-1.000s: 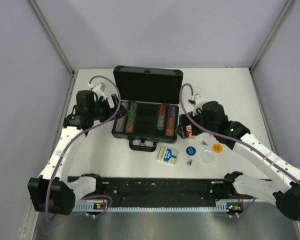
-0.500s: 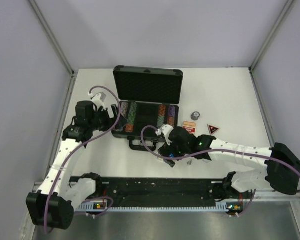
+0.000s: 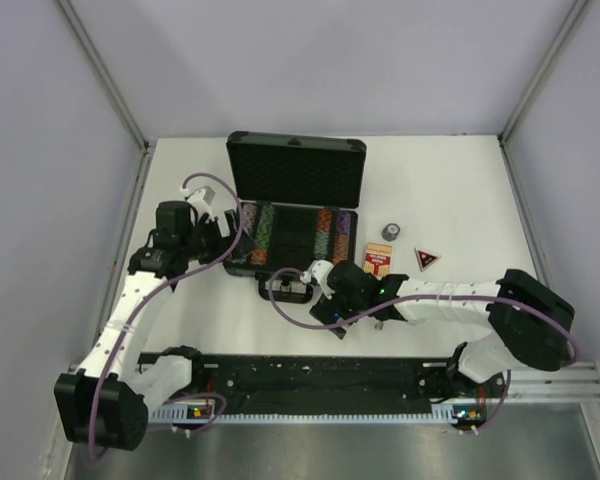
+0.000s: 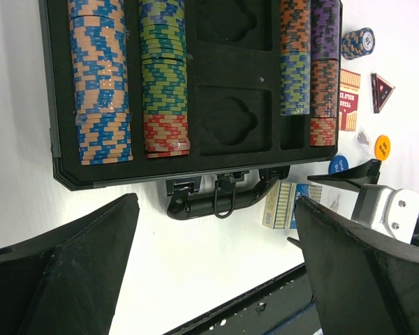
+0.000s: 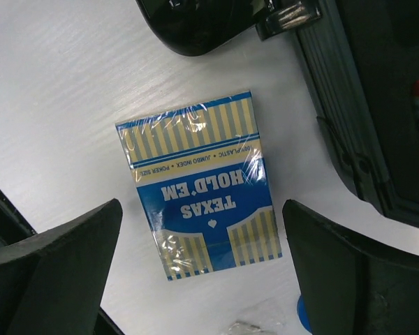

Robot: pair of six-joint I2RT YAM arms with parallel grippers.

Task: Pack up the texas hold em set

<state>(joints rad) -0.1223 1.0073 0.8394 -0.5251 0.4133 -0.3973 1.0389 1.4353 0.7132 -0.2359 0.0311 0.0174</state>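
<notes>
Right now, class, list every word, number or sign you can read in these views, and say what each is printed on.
"TEXAS HOLD'EM": blue card box, upside down in the right wrist view.
"100% PLASTIC · JUMBO INDEX · POKER SIZE": same box, smaller print.
"TEXAS": red card box, upside down in the left wrist view; the rest is blurred.
Blue button, orange button, red triangle: print too small to read.

Top cam: high, off case (image 3: pixel 296 172) front, looks down on whole surface (image 3: pixel 460 190). L wrist cam: mid-range over case. R wrist cam: v. close over blue card box (image 5: pixel 199 183) by case handle (image 5: pixel 195 21). Wrist cams share box + handle.
</notes>
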